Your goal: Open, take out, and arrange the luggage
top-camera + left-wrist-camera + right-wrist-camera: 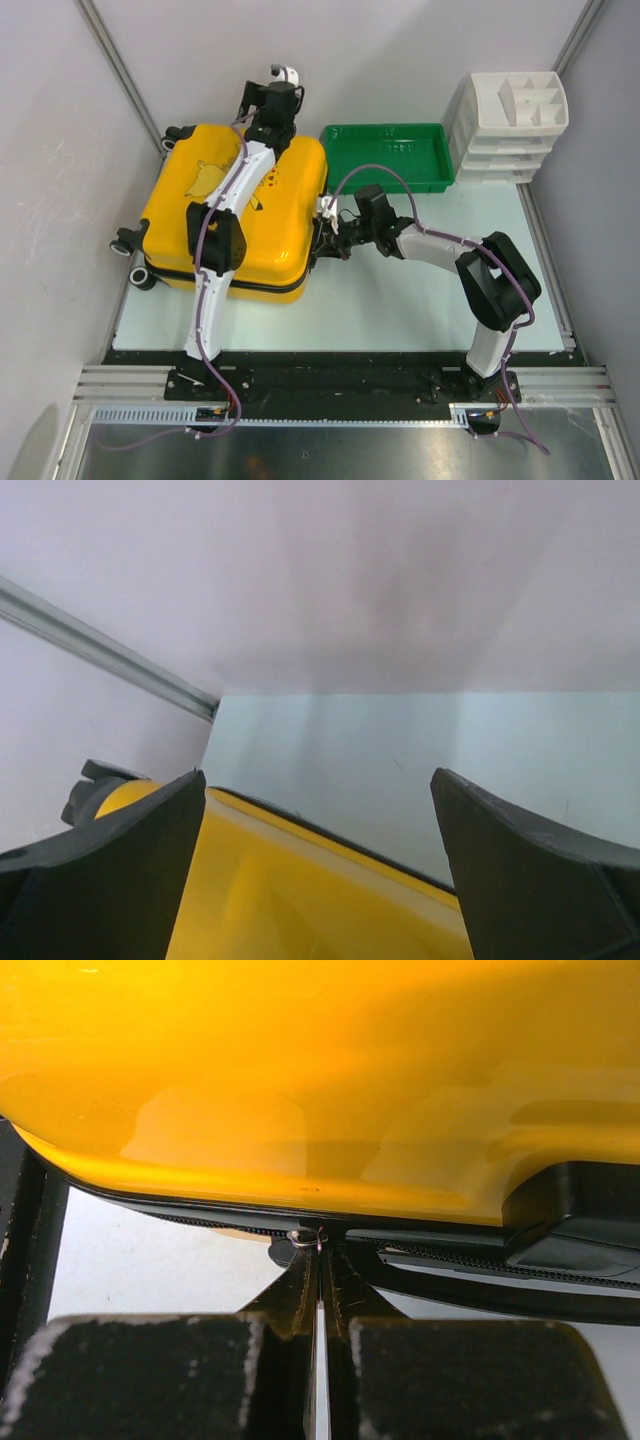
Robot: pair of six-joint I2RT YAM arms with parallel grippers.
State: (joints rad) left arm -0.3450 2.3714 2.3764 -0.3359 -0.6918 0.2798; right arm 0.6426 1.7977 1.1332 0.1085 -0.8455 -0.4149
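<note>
Pale table (400, 290) spreads out from my bases, with white walls round it. Nearest is my right gripper (318, 1258). Its fingers (150, 1375) are pressed flat together, their tips at the black zipper band (450, 1253) on the right-hand end of the luggage (290, 200). A small metal pull ring (305, 1236) sits exactly at the seam of those tips. It looks nipped, though I cannot tell for sure that I have it.

The luggage lies flat and closed on the left half of the table, its long axis running across me with the wheels to the left, slightly skewed. At my right fingers the band runs sideways, the shell above it and a black handle (575, 1215) just to the right. Any pull, I judge, must travel along that seam and not away from the shell. The right arm is the one placed for that.

Farther off, my left gripper (318, 780) hangs over the far edge of the shell. Its fingers (120, 880) are spread as wide as they go and hold nothing.

Beyond the luggage, against the back wall, stand the green tray (390, 187) and, to its right, the white organizer (500, 150).

By count there are one luggage, one tray, one organizer and two grippers.
</note>
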